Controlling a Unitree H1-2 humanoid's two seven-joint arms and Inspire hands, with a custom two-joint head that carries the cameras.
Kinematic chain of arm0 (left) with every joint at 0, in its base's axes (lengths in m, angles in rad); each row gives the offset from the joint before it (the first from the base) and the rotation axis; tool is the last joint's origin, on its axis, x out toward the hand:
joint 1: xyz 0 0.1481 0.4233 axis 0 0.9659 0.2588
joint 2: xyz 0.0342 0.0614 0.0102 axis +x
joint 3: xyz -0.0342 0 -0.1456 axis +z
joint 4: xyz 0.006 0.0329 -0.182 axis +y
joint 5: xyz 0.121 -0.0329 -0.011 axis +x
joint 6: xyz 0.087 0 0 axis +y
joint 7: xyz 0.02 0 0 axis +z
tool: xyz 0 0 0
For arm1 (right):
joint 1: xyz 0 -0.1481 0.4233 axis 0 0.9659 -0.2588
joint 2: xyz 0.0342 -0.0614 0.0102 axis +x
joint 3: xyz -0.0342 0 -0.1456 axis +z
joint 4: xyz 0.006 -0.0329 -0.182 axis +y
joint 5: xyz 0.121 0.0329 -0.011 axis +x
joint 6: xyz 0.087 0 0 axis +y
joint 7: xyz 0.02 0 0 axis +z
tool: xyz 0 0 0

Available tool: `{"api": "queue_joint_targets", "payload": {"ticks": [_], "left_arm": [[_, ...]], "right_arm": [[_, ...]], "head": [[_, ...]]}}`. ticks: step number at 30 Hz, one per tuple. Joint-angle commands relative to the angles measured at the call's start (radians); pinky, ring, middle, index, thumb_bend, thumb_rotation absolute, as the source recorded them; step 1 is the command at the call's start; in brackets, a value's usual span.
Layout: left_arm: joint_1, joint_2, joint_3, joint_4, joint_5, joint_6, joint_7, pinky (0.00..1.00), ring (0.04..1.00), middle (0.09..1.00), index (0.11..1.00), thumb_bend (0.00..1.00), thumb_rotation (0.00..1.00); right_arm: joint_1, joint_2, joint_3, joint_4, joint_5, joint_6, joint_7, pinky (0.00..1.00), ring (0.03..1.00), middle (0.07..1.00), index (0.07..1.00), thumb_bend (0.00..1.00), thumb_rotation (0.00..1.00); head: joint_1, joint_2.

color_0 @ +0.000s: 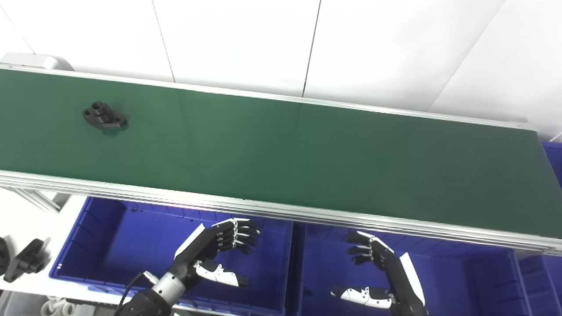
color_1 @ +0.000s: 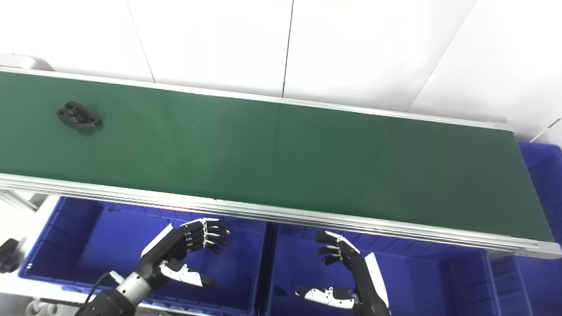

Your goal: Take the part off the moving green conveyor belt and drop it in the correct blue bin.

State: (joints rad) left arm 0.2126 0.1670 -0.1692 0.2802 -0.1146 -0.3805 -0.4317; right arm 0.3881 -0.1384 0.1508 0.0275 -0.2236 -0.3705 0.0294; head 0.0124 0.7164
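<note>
Part (color_0: 104, 116), a black flanged piece, lies on the far-left stretch of the green conveyor belt (color_0: 307, 158), well apart from both hands and up-left of them. Nearest the camera, the left hand (color_0: 214, 252) hovers over the left blue bin (color_0: 83, 237), fingers spread and lightly curled, holding nothing. The right hand (color_0: 377, 272) hangs over the right blue bin (color_0: 478, 272), likewise spread and empty. The belt's silver near rail (color_0: 307, 215) runs just beyond both hands. Past it the belt surface is bare from the part rightward. A white wall (color_0: 373, 48) rises behind.
</note>
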Motion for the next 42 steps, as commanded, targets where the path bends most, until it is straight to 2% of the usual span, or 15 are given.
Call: {"api": "queue_joint_targets", "payload": {"ticks": [1, 3, 6, 10, 22, 38, 42], "left_arm": [[-0.018, 0.01, 0.005, 0.007, -0.041, -0.045, -0.026, 0.6, 0.69, 0.758, 0.746, 0.9, 0.13], [-0.018, 0.014, 0.007, 0.009, -0.046, -0.044, -0.03, 0.62, 0.717, 0.775, 0.749, 0.9, 0.12], [-0.008, 0.021, 0.011, -0.013, -0.048, -0.027, -0.028, 0.65, 0.748, 0.79, 0.757, 0.92, 0.14], [-0.009, 0.023, 0.015, -0.012, -0.053, -0.043, -0.03, 0.67, 0.755, 0.793, 0.764, 0.9, 0.13], [-0.016, 0.014, 0.018, 0.006, -0.044, -0.076, -0.014, 0.74, 0.786, 0.793, 0.754, 0.9, 0.11], [-0.014, -0.018, 0.016, -0.004, 0.027, -0.08, 0.039, 0.76, 0.805, 0.805, 0.741, 0.91, 0.15], [-0.016, -0.021, 0.012, 0.002, 0.008, -0.078, 0.028, 0.76, 0.812, 0.809, 0.744, 0.9, 0.13]], "right_arm": [[0.0, 0.007, -0.004, -0.017, 0.021, -0.054, -0.01, 0.63, 0.714, 0.764, 0.759, 0.9, 0.18], [0.006, 0.012, -0.004, -0.027, 0.012, -0.043, -0.013, 0.67, 0.743, 0.776, 0.77, 0.9, 0.19], [0.009, 0.016, -0.008, -0.039, -0.07, -0.052, -0.048, 0.7, 0.74, 0.756, 0.759, 0.91, 0.26], [0.012, 0.021, -0.002, -0.052, -0.061, -0.041, -0.046, 0.73, 0.75, 0.756, 0.753, 0.91, 0.24], [0.011, 0.003, 0.007, -0.077, -0.03, 0.021, 0.003, 0.74, 0.778, 0.797, 0.791, 0.91, 0.23], [0.003, -0.027, -0.004, -0.065, -0.042, 0.011, 0.017, 0.68, 0.756, 0.794, 0.785, 0.89, 0.24], [0.004, -0.031, -0.006, -0.065, -0.037, 0.016, 0.018, 0.68, 0.754, 0.789, 0.78, 0.89, 0.24]], "head": [[-0.009, 0.004], [-0.022, 0.007], [-0.029, 0.017], [-0.029, 0.023], [0.003, 0.023], [0.032, 0.019], [0.036, 0.004]]}}
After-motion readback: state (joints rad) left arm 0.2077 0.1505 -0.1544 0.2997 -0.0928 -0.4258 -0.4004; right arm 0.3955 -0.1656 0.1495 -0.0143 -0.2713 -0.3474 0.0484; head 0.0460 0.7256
